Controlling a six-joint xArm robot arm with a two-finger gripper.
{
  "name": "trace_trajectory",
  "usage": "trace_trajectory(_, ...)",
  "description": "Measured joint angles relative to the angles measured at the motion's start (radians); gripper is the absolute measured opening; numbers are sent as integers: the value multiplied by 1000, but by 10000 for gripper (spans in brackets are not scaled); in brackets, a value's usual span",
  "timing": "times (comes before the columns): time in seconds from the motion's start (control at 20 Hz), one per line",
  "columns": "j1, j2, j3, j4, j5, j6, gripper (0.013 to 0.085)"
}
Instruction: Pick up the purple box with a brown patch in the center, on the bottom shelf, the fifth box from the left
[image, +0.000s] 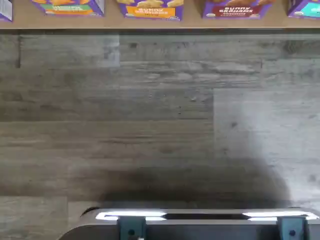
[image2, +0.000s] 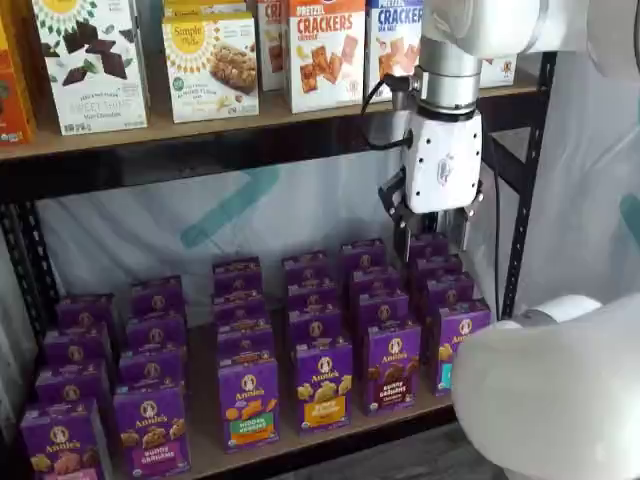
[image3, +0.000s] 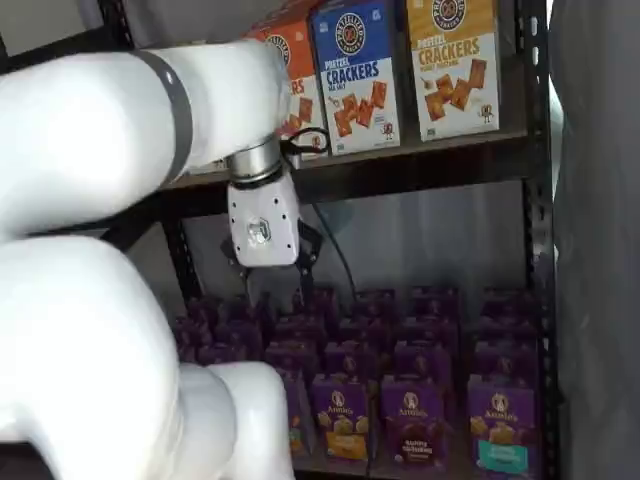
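The purple box (image2: 392, 365) stands upright at the front of its row on the bottom shelf (image2: 330, 440), with dark brown bunny cookies across its middle. It also shows in a shelf view (image3: 412, 420) and partly in the wrist view (image: 232, 9). My gripper (image2: 432, 238) hangs above the back of the right-hand rows, well above and behind the purple box. Its two black fingers point down with a gap between them, and they hold nothing. Its white body (image3: 262, 228) shows high above the cartons.
Neighbouring front cartons carry a yellow label (image2: 322, 388) and a teal label (image2: 458, 350). The higher board (image2: 250, 115) holds larger cracker boxes (image2: 325, 50). A black frame post (image2: 528, 180) stands to the right. Grey plank floor (image: 160, 125) and a dark mount (image: 200, 225) show in the wrist view.
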Motion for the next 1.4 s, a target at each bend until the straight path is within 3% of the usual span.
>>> trace_trajectory(0.15,-40,-14,13,71,-17,-49,850)
trace_trajectory(0.25,-45,-16,15,82,-21,-58,850)
trace_trajectory(0.6,-24,3,27,52,-54,-35,850)
trace_trajectory(0.9,-3,54,63,38,-145,-17,850)
trace_trajectory(1.4,-9,181,107,9,-312,-20,850)
